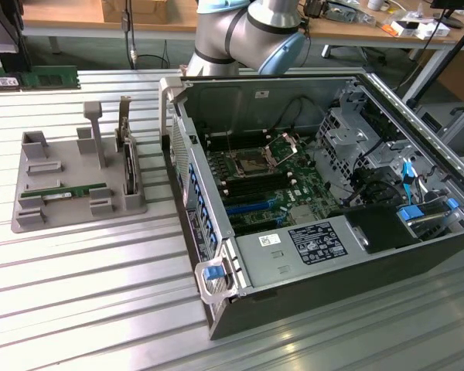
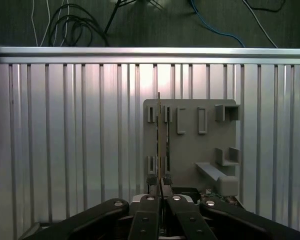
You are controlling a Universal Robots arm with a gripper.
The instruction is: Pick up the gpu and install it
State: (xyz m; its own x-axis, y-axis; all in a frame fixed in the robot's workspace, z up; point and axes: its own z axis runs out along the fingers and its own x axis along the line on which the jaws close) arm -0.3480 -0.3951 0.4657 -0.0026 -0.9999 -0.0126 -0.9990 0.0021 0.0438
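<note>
- The end effector (image 2: pixel 160 186) has its fingers drawn together on a thin board seen from its edge. I take this board to be a RAM stick (image 2: pixel 160 135).
- The RAM stick runs out from between the fingertips, away from the end effector, as one narrow line that gets thinner with distance.
- Beyond the end effector, behind the RAM stick, the grey holder (image 2: pixel 190 150) lies on the ribbed table (image 2: pixel 65 140). The line of the RAM stick falls between small brackets of the holder.
- Whether the RAM stick touches these brackets or hangs free above them, I cannot tell for sure. Its line reaches past the holder's far edge, so I judge it hangs free.
- Progress: the picking up seems done, or very nearly done.
- The installing is left. The RAM stick is over the holder, not at the computer case (image 1: pixel 255 255), and I cannot tell how far the case is from the end effector.
- Count of the large things: one arm (image 1: pixel 247 31), one end effector, one holder, and one computer case with one mainboard (image 1: pixel 255 174) inside.
- Count of green sticks, as far as I can match the two views, is two:
  - the RAM stick in the end effector;
  - a second stick (image 1: pixel 73 191) resting in the holder.
- One card (image 1: pixel 128 166) with a metal bracket stands upright in the holder.
</note>
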